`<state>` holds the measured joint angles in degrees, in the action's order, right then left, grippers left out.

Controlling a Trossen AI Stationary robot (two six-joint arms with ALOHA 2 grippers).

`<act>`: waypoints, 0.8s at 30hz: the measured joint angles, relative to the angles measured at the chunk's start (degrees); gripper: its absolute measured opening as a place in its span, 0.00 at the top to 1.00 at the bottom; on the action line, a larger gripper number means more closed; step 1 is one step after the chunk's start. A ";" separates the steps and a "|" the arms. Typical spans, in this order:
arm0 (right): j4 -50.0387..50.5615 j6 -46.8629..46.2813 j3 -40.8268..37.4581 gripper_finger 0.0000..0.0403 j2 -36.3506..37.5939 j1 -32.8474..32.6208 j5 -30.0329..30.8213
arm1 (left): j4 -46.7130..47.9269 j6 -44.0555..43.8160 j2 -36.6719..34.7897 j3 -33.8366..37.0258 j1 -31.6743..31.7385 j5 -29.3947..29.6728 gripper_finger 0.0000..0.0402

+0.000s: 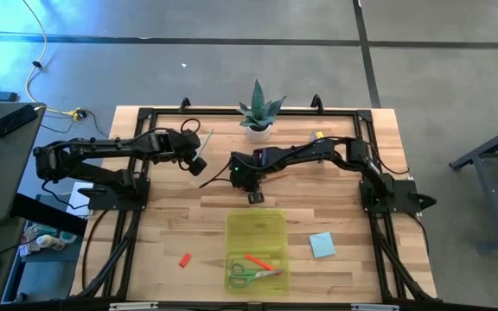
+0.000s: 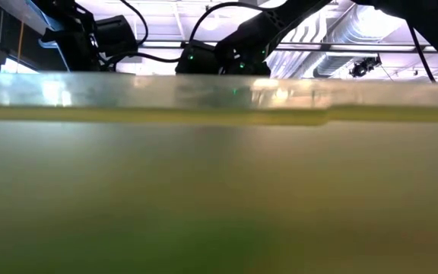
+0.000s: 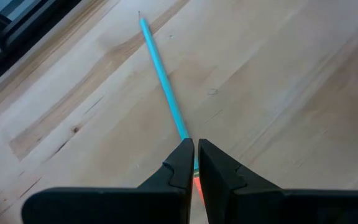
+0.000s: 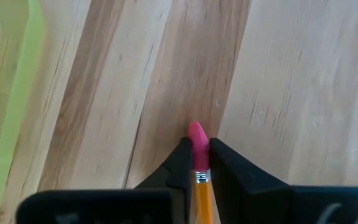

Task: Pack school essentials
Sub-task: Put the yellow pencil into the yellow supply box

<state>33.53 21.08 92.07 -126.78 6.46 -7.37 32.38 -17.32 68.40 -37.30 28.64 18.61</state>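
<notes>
Pale butcher-block planks form the surface (image 1: 162, 225), standing on a grey concrete floor. On it, toward the near edge, lies the translucent yellow-green case (image 1: 257, 251), open, with the green-handled scissors (image 1: 251, 275) and an orange marker (image 1: 258, 260) inside. Just beside the case on its right lies the light-blue notepad (image 1: 322, 244); well apart on its left lies a small red eraser (image 1: 184, 260).

Near the case's far edge the right gripper (image 4: 197, 163) has its fingers clenched on an orange pencil (image 4: 202, 193), whose pink rubber end pokes out between the tips, above the bare wood.

Farther back and to the left, the left gripper (image 3: 195, 163) has its fingers grasping a light-blue pencil (image 3: 161, 74), which slants forward from the tips over the planks.

A small potted spiky plant (image 1: 258, 111) stands at the far edge, between the two arms.
</notes>
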 joint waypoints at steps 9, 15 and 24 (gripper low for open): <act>2.48 -1.16 -0.24 0.96 1.79 0.07 0.84 | 0.17 0.24 0.00 0.00 0.00 0.00 0.96; 4.88 -4.41 -0.22 0.96 4.38 0.08 -0.47 | 0.38 0.45 0.00 0.00 0.00 -0.06 0.96; 4.52 -14.26 -0.22 0.96 11.41 -1.59 -6.50 | 0.39 1.50 0.00 0.00 0.00 -0.23 0.96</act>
<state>38.06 6.82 91.85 -115.38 4.87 -13.87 32.77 -15.81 68.40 -37.30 28.64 18.38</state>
